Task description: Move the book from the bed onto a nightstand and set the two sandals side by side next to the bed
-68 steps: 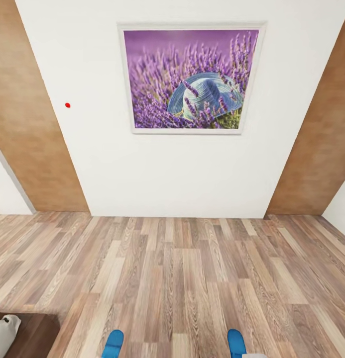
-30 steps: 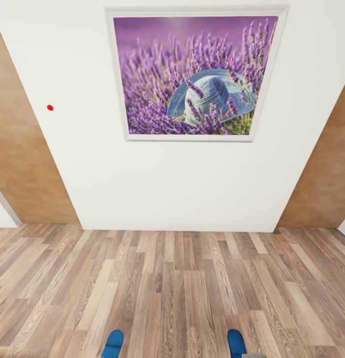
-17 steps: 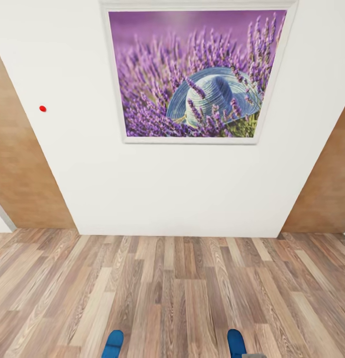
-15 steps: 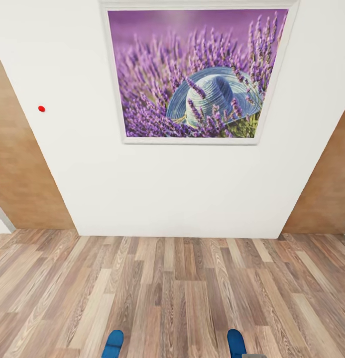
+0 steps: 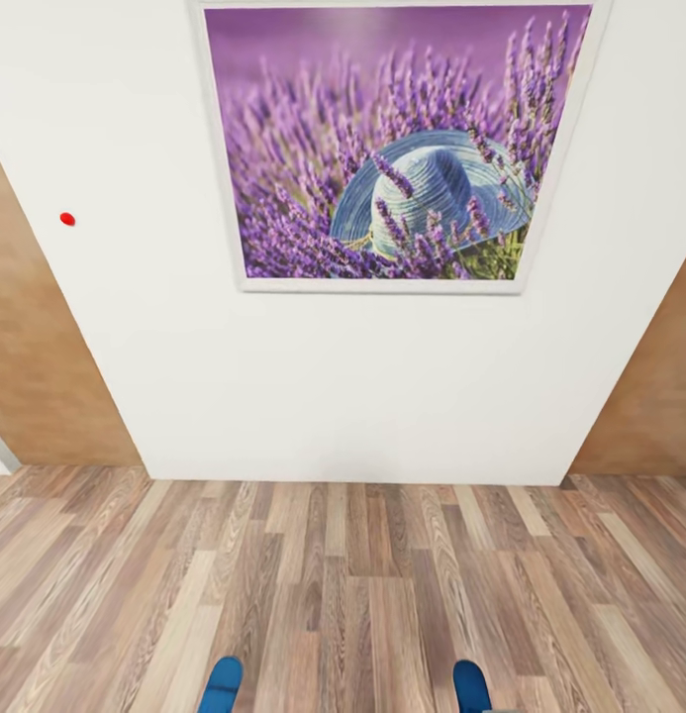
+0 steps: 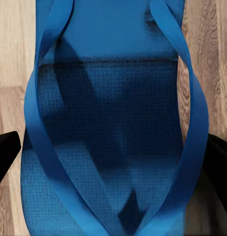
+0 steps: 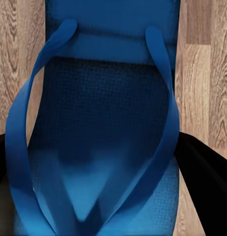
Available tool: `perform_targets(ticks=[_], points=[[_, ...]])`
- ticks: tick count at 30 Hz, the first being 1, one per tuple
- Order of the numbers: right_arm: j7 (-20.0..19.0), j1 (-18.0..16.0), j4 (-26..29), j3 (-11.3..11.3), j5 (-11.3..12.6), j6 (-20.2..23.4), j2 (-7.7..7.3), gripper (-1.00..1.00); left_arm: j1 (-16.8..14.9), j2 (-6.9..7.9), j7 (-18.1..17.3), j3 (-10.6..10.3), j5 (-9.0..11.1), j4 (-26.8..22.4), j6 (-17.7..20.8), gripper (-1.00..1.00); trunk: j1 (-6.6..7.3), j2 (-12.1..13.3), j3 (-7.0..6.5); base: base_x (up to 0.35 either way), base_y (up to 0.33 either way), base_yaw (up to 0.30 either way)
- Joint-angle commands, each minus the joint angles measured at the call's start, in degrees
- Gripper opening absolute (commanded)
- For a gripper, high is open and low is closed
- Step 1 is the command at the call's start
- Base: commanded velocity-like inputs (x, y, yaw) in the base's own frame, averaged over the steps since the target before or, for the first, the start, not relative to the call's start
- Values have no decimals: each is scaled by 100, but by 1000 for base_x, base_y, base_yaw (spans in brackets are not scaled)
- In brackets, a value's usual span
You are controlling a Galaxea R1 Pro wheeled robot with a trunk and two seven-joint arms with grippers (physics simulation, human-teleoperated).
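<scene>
**Mia:** What is the left pincer (image 6: pixel 111 147) doing?

**Ben:** It is clamped on a blue sandal (image 6: pixel 113 123). One dark finger (image 6: pixel 5 152) sits at one side of the sole and the other dark finger sits at the other side. The straps loop right in front of the camera, and the wood floor (image 6: pixel 10 49) shows past the sandal's edges.

**Mia:** And the right pincer (image 7: pixel 101 172)?

**Ben:** Same thing. It is closed on the other blue sandal (image 7: pixel 101 123), with a black finger (image 7: pixel 202 182) pressed on each side of it.

**Mia:** Where are the two sandals from up high?

**Ben:** In the head view, the tip of the left sandal (image 5: pixel 224 685) and the tip of the right sandal (image 5: pixel 471 687) poke up at the bottom edge. They are well apart, with bare plank floor (image 5: pixel 343 594) between them.

**Mia:** Is there room ahead?

**Ben:** Open floor runs from the pincers to a white wall (image 5: pixel 362 396). A big purple flower picture with a blue hat (image 5: pixel 397 149) hangs there. A small red dot (image 5: pixel 67 219) is on the wall to the left. Brown wood panels (image 5: pixel 36 376) stand at both sides of the wall.
</scene>
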State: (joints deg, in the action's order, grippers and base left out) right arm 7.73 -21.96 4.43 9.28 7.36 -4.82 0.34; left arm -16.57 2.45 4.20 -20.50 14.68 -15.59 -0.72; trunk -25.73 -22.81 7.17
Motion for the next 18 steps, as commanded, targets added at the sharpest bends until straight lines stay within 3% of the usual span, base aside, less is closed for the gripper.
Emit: perform_targets(ticks=[1, 7, 18], points=[[18, -1, -13, 49, 68, -24, 1, -100, -5, 3, 29, -51, 52, 79, -65, -100, -5, -11, 11, 187, 0, 0], [18, 343, 2, 45, 64, -27, -99, -100, -4, -12, 29, -51, 52, 497, -382, -100, -5, -11, 11, 183, 0, 0], [16, 455, -39, 53, 72, -108, -207, -100, 22, -19, 29, -43, 75, 569, -647, -100, -5, -11, 11, 157, 0, 0]])
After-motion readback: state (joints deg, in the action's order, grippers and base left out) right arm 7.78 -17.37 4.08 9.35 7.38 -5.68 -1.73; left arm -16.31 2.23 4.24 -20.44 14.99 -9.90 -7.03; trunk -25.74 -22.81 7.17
